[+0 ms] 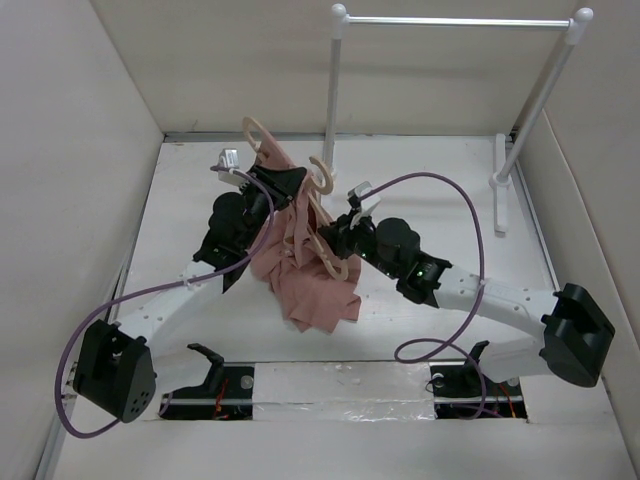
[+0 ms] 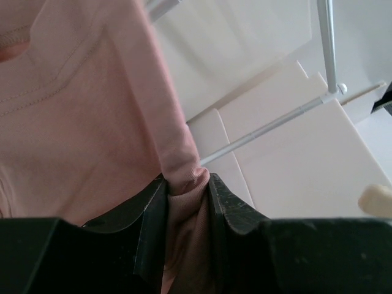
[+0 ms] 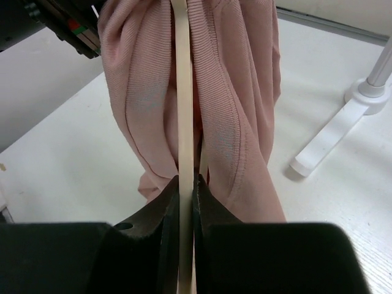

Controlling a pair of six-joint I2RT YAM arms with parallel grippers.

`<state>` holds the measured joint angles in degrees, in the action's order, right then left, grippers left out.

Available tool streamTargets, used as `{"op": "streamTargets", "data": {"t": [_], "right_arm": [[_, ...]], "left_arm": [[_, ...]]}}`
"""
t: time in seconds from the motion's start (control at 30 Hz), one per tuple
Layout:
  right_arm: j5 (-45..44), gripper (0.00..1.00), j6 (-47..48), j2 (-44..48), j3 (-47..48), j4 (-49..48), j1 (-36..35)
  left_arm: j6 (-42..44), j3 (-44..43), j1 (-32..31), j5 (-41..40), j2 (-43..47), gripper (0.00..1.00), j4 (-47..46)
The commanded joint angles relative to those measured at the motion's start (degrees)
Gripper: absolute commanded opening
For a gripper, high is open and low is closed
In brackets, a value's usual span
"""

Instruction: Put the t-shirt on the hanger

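White tubular rail stand (image 1: 455, 20) upright at 1 o'clock in the top view, crossbar level across two posts. Right post slants down to a flat foot (image 1: 499, 190) at 2 o'clock, resting on the white table (image 1: 180, 200). Left post's base hidden. Pale panel walls (image 1: 60, 150) close the table at 9, 12 and 3 o'clock. Silvery strip (image 1: 340, 380), possibly foil tape, along the edge at 6 o'clock.

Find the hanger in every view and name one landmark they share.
Top external: hanger at centre, tangled in the pink shirt.
Left wrist: only a pale tip at the right edge, probably it.
Right wrist: upright strip at centre, pinched by the right tool.
Shared landmark: that shirt, in all three.
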<state>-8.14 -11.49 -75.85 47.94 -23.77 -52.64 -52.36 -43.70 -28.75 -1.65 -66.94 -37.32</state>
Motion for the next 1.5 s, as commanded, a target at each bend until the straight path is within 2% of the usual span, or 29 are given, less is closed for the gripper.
{"op": "streamTargets", "data": {"t": [0.0, 0.03, 0.07, 0.17, 0.23, 0.27, 0.3, 0.33, 0.37, 0.4, 0.57, 0.63, 0.67, 0.77, 0.9, 1.0, 1.03, 1.07, 1.1, 1.2, 1.27, 1.33, 1.4, 1.43, 1.47], "right_arm": [[0.0, 0.25, -0.4, 3.9, 2.0, -4.6, -0.5], [-0.4, 0.34, -0.5, 4.7, 0.8, -4.1, -0.5], [-0.3, 0.51, -0.7, 5.5, 0.3, -3.5, -0.5], [-0.3, 0.68, -0.6, 9.7, -2.4, -1.9, -0.5], [-0.2, 0.70, -0.7, 12.8, -4.1, -1.1, -0.5], [-0.2, 0.67, -0.9, 13.7, -5.9, -1.0, -0.5], [-0.4, 0.56, -1.1, 14.6, -7.0, -1.0, 0.0], [-0.7, 0.38, -1.3, 15.1, -8.0, -1.1, 0.0], [-1.1, 0.05, -2.1, 15.0, -9.8, -1.2, 0.6], [-0.7, 0.00, -2.7, 14.1, -10.8, -2.5, 1.5], [2.2, 0.01, -2.6, 9.6, -13.8, -5.0, 1.0], [1.8, 0.13, -2.3, 9.1, -15.2, -6.7, -0.1], [1.9, 0.25, -2.2, 9.1, -15.6, -7.3, -0.9], [0.9, 0.44, -2.2, 9.4, -16.7, -7.5, -0.9], [-1.8, 0.62, -2.3, 6.1, -15.7, -7.3, -0.9], [-1.3, 0.66, -1.6, 2.8, -13.3, -8.0, -1.4], [-1.1, 0.64, -1.6, 1.2, -12.8, -8.1, -1.4], [-1.8, 0.51, -1.7, 0.3, -12.4, -8.4, -2.3], [-3.0, 0.44, -1.7, -0.3, -12.2, -8.9, -2.9], [-11.1, 0.36, -2.0, 0.3, -13.3, -9.1, -6.0], [-15.3, 0.38, -2.3, 2.5, -14.5, -9.4, -7.4], [-16.3, 0.46, -2.2, 4.7, -16.6, -9.6, -7.4], [-15.8, 0.47, -2.2, 7.2, -18.2, -10.1, -8.0], [-14.4, 0.41, -2.0, 7.5, -19.3, -12.9, -8.0], [-13.7, 0.04, -1.8, 7.0, -21.5, -16.7, -8.0]], "left_arm": [[2.2, 1.4, -0.4, 3.9, 3.8, 0.00, -3.2], [2.1, 1.7, -0.4, 3.8, 4.3, 0.00, -3.4], [1.9, 1.9, -0.4, 3.5, 4.8, 0.00, -3.5], [1.6, 2.0, -0.4, 3.1, 6.7, 0.00, -3.6], [1.1, 1.8, -0.4, 4.4, 7.6, 0.00, -4.1], [0.9, 1.7, 0.2, 4.7, 7.9, 0.00, -4.2], [0.7, 1.6, 0.2, 5.4, 8.2, 0.00, -4.1], [0.2, 1.5, 0.2, 5.9, 8.3, 0.00, -4.2], [0.2, 1.5, 0.2, 6.3, 8.6, 0.00, -4.3], [-0.4, 1.7, 0.2, 7.1, 9.0, 0.00, -4.5], [-1.7, 1.7, 0.7, 9.0, 10.5, 0.00, -4.9], [-1.7, 1.3, 0.7, 9.5, 11.5, 0.00, -4.0], [-1.6, 1.3, 0.7, 9.4, 11.8, 0.00, -3.7], [-1.5, 1.1, 0.7, 9.9, 12.6, 0.00, -3.2], [-2.2, 1.2, 0.7, 11.8, 12.5, 0.00, -4.1], [-3.0, 1.6, 0.7, 12.2, 12.5, 0.00, -4.7], [-3.3, 1.7, 0.7, 12.2, 12.5, 0.00, -4.6], [-3.3, 1.7, 0.7, 12.3, 12.5, 0.00, -4.6], [-3.5, 1.6, 0.7, 12.5, 12.5, 0.00, -4.5], [-3.1, 0.6, 0.7, 12.6, 12.7, 0.00, -3.6], [-2.9, 0.0, 0.7, 12.5, 12.6, 0.00, -3.2], [-3.1, -0.2, 0.7, 12.5, 12.7, 0.00, -3.5], [-3.8, -0.3, 0.7, 12.4, 12.6, 0.00, -4.3], [-4.2, -0.3, 0.7, 12.5, 12.5, 0.00, -5.1], [-5.1, -0.4, 0.7, 12.6, 12.4, 0.00, -6.2]]}}
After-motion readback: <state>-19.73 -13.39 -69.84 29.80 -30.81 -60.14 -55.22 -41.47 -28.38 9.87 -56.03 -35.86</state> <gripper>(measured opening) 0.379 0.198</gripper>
